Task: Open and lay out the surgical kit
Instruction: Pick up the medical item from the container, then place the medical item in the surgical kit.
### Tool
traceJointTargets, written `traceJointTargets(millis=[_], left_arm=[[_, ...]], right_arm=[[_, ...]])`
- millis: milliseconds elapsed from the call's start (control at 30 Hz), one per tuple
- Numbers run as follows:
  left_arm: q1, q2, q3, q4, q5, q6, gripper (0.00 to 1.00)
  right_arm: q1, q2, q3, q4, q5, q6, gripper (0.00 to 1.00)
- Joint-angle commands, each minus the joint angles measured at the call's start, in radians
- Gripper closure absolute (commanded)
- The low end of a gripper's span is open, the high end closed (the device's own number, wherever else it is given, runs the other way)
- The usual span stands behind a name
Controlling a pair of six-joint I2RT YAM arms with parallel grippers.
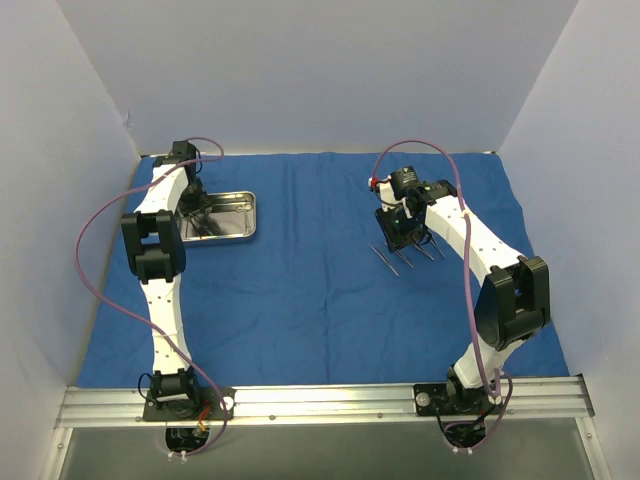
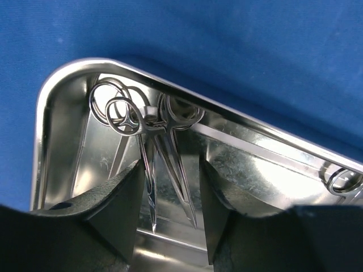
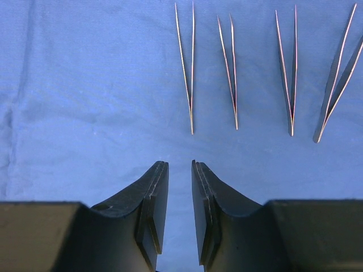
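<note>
Steel tray [image 1: 238, 210]: shallow, rectangular, rounded corners, mirror-shiny. It sits on the blue cloth [image 1: 320, 300], a matte, faintly creased wrap spread flat. Left gripper [image 2: 170, 169] hangs in the tray, jaws apart, straddling two slim silver ring-handled scissors [image 2: 161, 122] w/o pinching them. Wrist cam shows them sharp, plus another ring handle [image 2: 339, 178] further along the tray wall; top cam gives only faint lines beside the arm. Well right of the tray, four thin pointed tweezers [image 3: 229, 73] lie in a row on the cloth. Right gripper [image 3: 178, 167] sits just short of them, jaws nearly together, slim gap, nothing btwn.
</note>
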Motion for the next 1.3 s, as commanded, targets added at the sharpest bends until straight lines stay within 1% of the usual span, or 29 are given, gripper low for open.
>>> traceJointTargets(millis=[0,67,167,300,333,367,400,433,467,700,933,967,1067,1100,1133,1167,1200,1233,1267], left_arm=[[0.008,0.029,0.033,-0.013,-0.018,0.007,0.49],[0.008,0.046,0.033,-0.013,-0.018,0.013,0.51],[0.010,0.061,0.030,-0.015,-0.010,0.018,0.58],[0.016,0.053,0.016,0.004,0.011,0.034,0.75],[0.018,0.047,0.012,0.005,0.016,0.036,0.83],[0.019,0.041,0.009,0.008,0.020,0.036,0.89],[0.022,0.035,0.007,0.011,0.026,0.039,0.91],[0.025,0.015,0.002,0.011,0.025,0.041,0.96],[0.027,0.001,-0.002,0.015,0.023,0.042,0.98],[0.033,-0.154,-0.037,0.027,0.089,0.047,0.98],[0.033,-0.344,-0.102,0.045,0.192,0.038,0.98],[0.032,-0.362,-0.111,0.054,0.227,0.042,0.98],[0.030,-0.424,-0.163,0.097,0.399,0.064,0.98],[0.028,-0.437,-0.183,0.117,0.534,0.070,0.98],[0.022,-0.471,-0.239,0.142,0.603,0.070,0.98],[0.016,-0.491,-0.272,0.184,0.655,0.064,0.98],[0.007,-0.509,-0.310,0.217,0.759,0.048,0.98],[-0.025,-0.549,-0.371,0.237,0.787,0.045,0.98],[-0.047,-0.571,-0.395,0.245,0.792,0.050,0.98]], right_arm=[[-0.004,-0.051,-0.010,-0.033,-0.006,0.011,0.76],[-0.004,-0.054,-0.013,-0.037,-0.007,0.009,0.76],[-0.004,-0.063,-0.021,-0.039,-0.006,0.011,0.76],[-0.004,-0.069,-0.016,-0.043,-0.004,0.011,0.77],[-0.004,-0.069,-0.015,-0.045,-0.004,0.008,0.77],[-0.004,-0.069,-0.013,-0.045,-0.004,0.008,0.77],[-0.004,-0.069,-0.012,-0.045,-0.004,0.006,0.77],[-0.004,-0.068,-0.007,-0.045,-0.001,0.005,0.77],[-0.004,-0.065,-0.004,-0.045,-0.003,0.003,0.77],[0.001,-0.048,0.018,-0.017,-0.024,0.001,0.77],[0.013,-0.028,0.036,0.009,-0.043,0.000,0.78],[0.013,-0.023,0.041,0.015,-0.049,0.001,0.78],[0.013,-0.022,0.070,0.052,-0.108,0.001,0.78],[0.013,-0.023,0.083,0.087,-0.139,0.006,0.78],[0.012,-0.026,0.090,0.108,-0.208,0.011,0.77],[0.012,-0.029,0.094,0.130,-0.239,0.020,0.77],[0.013,-0.031,0.099,0.177,-0.271,0.032,0.77],[0.013,-0.032,0.100,0.202,-0.331,0.064,0.76],[0.013,-0.037,0.097,0.228,-0.352,0.086,0.76]])
